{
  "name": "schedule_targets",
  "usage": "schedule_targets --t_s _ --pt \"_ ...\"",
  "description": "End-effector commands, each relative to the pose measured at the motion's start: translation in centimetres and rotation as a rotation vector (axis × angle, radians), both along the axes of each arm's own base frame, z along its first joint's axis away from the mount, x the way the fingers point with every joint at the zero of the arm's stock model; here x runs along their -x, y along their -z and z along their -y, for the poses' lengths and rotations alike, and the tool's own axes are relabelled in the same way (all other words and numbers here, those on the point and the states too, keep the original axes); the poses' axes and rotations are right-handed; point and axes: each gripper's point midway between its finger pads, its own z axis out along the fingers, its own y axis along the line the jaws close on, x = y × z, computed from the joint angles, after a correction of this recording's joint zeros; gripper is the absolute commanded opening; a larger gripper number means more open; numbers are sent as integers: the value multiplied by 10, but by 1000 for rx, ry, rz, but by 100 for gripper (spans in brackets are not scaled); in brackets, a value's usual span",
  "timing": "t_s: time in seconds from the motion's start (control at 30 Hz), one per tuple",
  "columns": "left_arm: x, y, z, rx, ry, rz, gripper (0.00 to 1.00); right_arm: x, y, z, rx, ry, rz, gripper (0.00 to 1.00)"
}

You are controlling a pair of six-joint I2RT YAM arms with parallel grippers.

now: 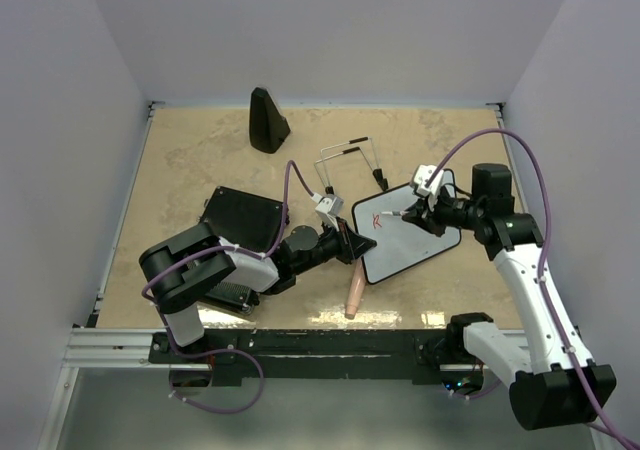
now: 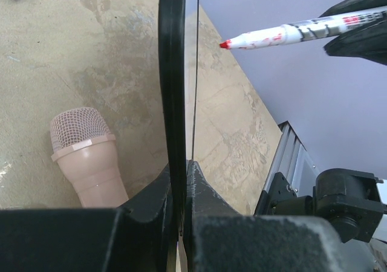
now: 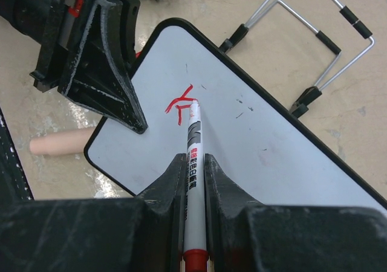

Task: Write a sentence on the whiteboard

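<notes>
held tilted over the tan table, right of centre, the small white rectangular whiteboard with a thin black frame (image 1: 410,238) (image 3: 260,145) has its silver wire stand legs (image 3: 314,36) at its far edge. the left gripper (image 1: 360,245) (image 2: 180,184) is clamped on the board's left rim, one finger on each side of the frame. the right gripper (image 1: 418,213) (image 3: 193,163) is pinched tight on a white-barrelled red marker (image 3: 193,142) (image 2: 284,35), whose tip sits at a few red strokes (image 3: 180,106) on the board's left part; whether it touches i cannot tell. a pale pink microphone with a mesh head (image 2: 81,154) (image 1: 354,295) lies just beside the board's near corner. a flat black ribbed case (image 1: 245,215) lies to the left, beside the left arm.
</notes>
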Motion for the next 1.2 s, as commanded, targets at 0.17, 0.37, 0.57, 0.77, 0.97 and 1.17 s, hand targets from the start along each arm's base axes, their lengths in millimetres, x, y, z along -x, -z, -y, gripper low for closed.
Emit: schedule_targets --t_s 0.17,0.37,0.57,0.77,0.97,1.17 --pt "3 -19 7 61 22 59 0 -18 -3 5 -18 89 34 0" --pt "3 -20 8 63 24 61 0 -22 4 5 -20 99 14 0" --pt "3 -21 9 62 29 66 0 -25 12 7 -5 106 -5 0" --pt "2 -21 10 64 30 66 0 -25 18 9 25 92 -25 0" --pt "2 -19 10 63 27 64 0 -10 -8 4 -3 52 39 0" --pt "2 -19 10 64 27 62 0 -7 6 4 12 30 -3 0"
